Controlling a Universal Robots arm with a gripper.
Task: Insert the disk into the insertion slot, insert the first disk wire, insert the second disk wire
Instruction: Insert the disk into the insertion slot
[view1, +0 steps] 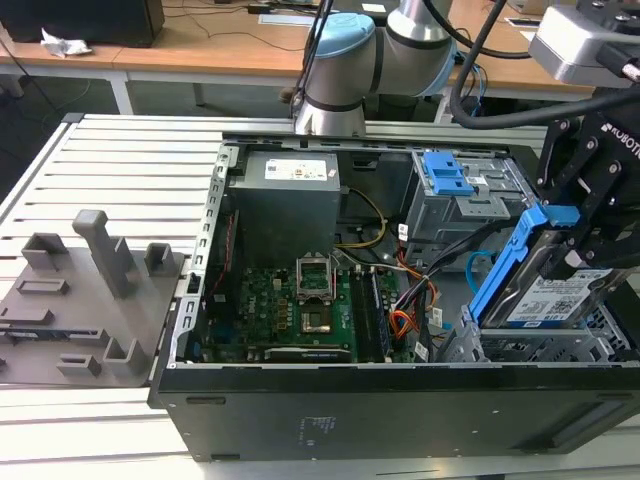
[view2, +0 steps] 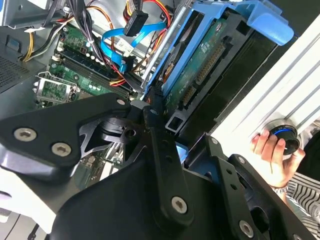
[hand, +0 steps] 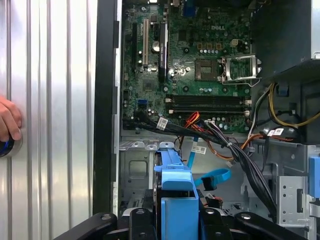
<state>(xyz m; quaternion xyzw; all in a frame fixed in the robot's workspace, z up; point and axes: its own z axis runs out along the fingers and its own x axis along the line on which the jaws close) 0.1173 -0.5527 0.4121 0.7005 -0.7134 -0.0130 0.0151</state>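
The pincer (view1: 572, 240) is clamped on the disk (view1: 556, 297), gripping its blue carrier and holding it tilted over the insertion slot (view1: 540, 347) at the exterior view's right of the open computer case (view1: 300, 410). The disk's lower edge is at the cage's mouth but not seated, so the first step looks unfinished. The first disk wire (hand: 191, 119) and the second disk wire (view2: 114, 44) both lie loose inside the case, neither plugged into the disk, so both wire steps are left.

The silver disk (view1: 552, 297) in its blue carrier leans steeply over the perforated grey insertion slot (view1: 535, 347).
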